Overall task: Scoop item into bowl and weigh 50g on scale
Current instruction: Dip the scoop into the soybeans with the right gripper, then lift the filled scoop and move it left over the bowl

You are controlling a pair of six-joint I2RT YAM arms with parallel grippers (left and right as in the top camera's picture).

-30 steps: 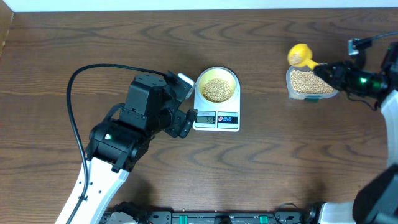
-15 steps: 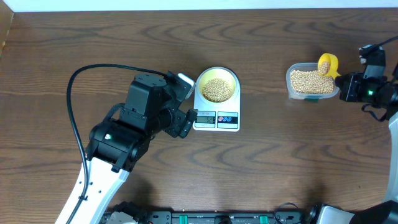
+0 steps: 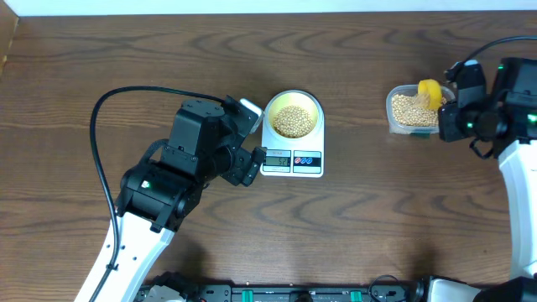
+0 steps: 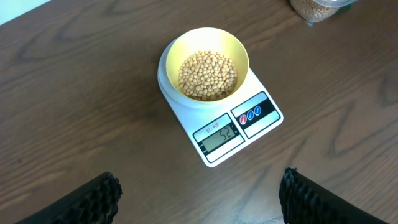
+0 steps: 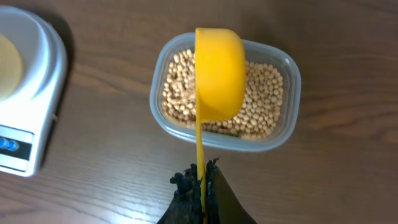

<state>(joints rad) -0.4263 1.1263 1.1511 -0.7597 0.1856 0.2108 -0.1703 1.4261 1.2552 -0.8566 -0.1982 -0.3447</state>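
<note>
We see the bowl (image 4: pixel 205 37) of beans (image 4: pixel 208 75) sitting on the scale (image 4: pixel 186 118), mid-table (image 3: pixel 377 218). Our left hand (image 4: pixel 199 196) hovers near the scale, wide open and empty. Our right hand (image 5: pixel 200 186) is clamped tight on a yellow scoop (image 5: pixel 219 71), its cup over a tub (image 5: pixel 286 68) of beans.

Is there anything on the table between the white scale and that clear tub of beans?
Nothing: in the overhead view only bare brown table lies between the scale and the tub.
</note>
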